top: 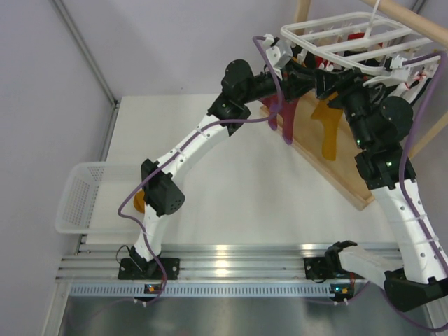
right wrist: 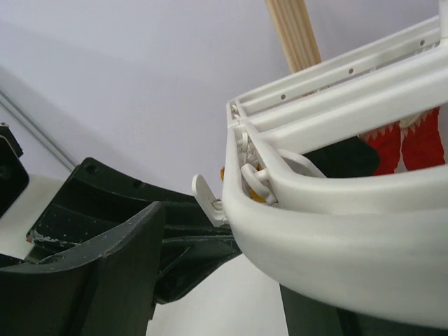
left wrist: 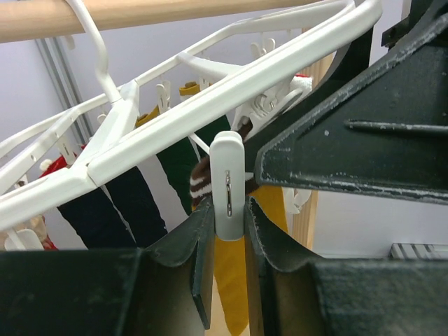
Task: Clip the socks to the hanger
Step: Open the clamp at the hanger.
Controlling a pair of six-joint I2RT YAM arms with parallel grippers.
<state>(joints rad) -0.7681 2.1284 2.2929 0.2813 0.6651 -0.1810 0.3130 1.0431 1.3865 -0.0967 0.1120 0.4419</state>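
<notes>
The white hanger (top: 350, 42) hangs from a wooden rod at the back right. A mustard sock (top: 329, 129) dangles under its near edge. My left gripper (top: 308, 73) is shut on a white clip (left wrist: 228, 185) of the hanger (left wrist: 210, 105), and the mustard sock (left wrist: 234, 280) hangs just below that clip. My right gripper (top: 337, 91) is right beside it, open. In the right wrist view the hanger's rim (right wrist: 336, 231) runs between its spread jaws without being clamped. Another orange sock (top: 138, 203) lies in the basket.
A white mesh basket (top: 77, 203) stands at the near left. A purple sock (top: 287, 119) and dark, striped and red socks (left wrist: 140, 203) hang from other clips. The wooden stand's base board (top: 336, 168) lies slantwise under the hanger, and the rod (left wrist: 140, 17) passes above.
</notes>
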